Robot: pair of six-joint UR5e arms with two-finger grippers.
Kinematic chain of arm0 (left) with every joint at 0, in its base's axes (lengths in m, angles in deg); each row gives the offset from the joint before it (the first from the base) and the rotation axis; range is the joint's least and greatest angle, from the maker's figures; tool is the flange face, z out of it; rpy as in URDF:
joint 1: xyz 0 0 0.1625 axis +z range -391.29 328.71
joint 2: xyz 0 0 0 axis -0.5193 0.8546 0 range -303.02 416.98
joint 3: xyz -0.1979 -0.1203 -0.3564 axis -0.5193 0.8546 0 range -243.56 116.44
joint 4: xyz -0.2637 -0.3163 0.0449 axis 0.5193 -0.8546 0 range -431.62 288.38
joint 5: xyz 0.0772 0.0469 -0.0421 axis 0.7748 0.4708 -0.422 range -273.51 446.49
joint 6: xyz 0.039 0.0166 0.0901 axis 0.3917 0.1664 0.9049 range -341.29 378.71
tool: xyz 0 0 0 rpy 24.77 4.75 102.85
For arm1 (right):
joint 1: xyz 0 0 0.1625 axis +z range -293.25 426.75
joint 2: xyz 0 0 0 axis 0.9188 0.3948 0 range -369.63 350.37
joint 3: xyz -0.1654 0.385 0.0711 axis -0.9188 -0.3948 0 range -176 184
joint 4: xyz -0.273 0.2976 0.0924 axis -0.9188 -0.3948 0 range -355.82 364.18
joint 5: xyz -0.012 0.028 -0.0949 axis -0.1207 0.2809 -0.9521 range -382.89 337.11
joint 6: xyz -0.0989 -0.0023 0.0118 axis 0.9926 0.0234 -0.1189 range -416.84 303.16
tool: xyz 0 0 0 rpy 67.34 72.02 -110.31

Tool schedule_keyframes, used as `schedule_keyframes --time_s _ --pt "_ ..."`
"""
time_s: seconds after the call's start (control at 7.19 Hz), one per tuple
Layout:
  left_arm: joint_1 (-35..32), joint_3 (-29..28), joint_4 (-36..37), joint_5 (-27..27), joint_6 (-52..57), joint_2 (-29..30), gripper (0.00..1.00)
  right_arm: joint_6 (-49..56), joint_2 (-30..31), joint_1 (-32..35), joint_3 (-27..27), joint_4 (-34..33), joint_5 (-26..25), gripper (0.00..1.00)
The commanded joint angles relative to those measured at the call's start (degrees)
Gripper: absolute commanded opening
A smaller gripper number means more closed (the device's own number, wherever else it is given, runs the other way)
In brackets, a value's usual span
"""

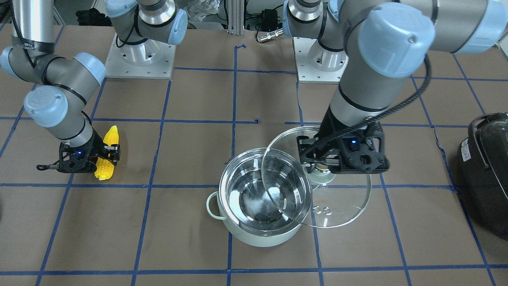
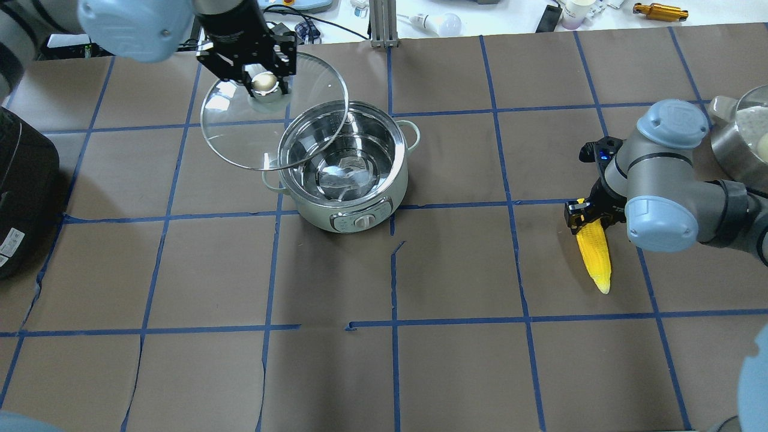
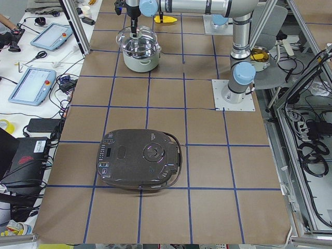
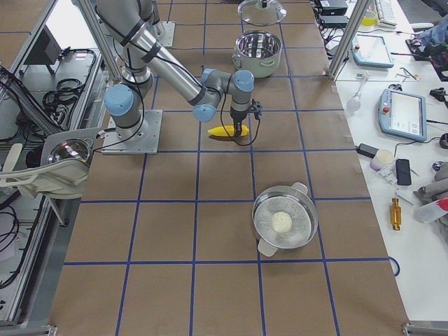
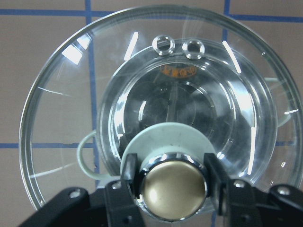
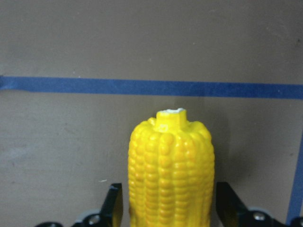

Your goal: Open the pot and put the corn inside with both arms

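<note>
Glass lid (image 5: 57, 118), orange label (image 5: 179, 72) (illegible)

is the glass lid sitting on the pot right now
No, the left tool holds the lid raised off the open pot.

So the table (image 2: 456, 372) is covered in brown paper, with blue tape (image 2: 393, 270) marking out a big grid. The mint-green pot (image 1: 258, 238) sits on it uncovered, a bit to the robot's left of centre. The corn (image 2: 595, 261) lies flat on the paper well off to the robot's right. A black appliance (image 3: 139, 160) is parked near the left end and a steel pan (image 4: 256, 222) with a white lump (image 4: 281, 222) inside sits near the right end. Both arms' mounting plates (image 1: 139, 59) sit on the table too.
</note>
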Motion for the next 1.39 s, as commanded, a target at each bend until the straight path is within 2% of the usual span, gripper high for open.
schedule_keyframes --time_s 0.0,0.14,0.28,0.42,0.56,0.7,0.97,1.11,1.25 --pt "13.0 5.2 0.0 -0.3 12.3 -0.9 0.09 -0.8 0.3 0.0 -1.9 0.3 -0.2 0.0" --pt "16.8 9.5 5.4 -0.1 15.6 -0.8 0.08 -1.0 0.9 0.3 -5.1 3.0 -0.7 0.0" --pt "19.7 14.7 11.4 0.0 20.3 -0.2 0.03 -5.9 1.8 1.5 -10.1 9.4 0.2 0.0" --pt "22.7 19.0 17.3 -0.1 23.5 0.7 0.0 -13.4 1.8 6.0 -15.1 13.7 0.2 0.0" --pt "24.0 22.5 20.4 -0.1 24.6 1.3 0.0 -20.0 1.3 13.8 -19.4 14.6 -0.3 0.0" --pt "24.2 24.2 24.2 0.0 25.7 2.0 0.0 -29.9 -0.5 19.5 -25.6 18.4 -0.1 0.0" --pt "26.4 25.5 26.8 -0.3 27.5 3.9 0.0 -38.0 -8.2 29.4 -44.9 32.5 -0.9 0.0" --pt "27.1 25.5 28.1 -0.5 28.3 4.8 0.0 -42.1 -12.3 33.0 -52.4 35.8 -0.9 0.0" --pt "27.3 25.7 28.1 -0.7 28.0 5.3 0.0 -45.6 -15.4 35.7 -56.9 35.9 -0.8 0.0"
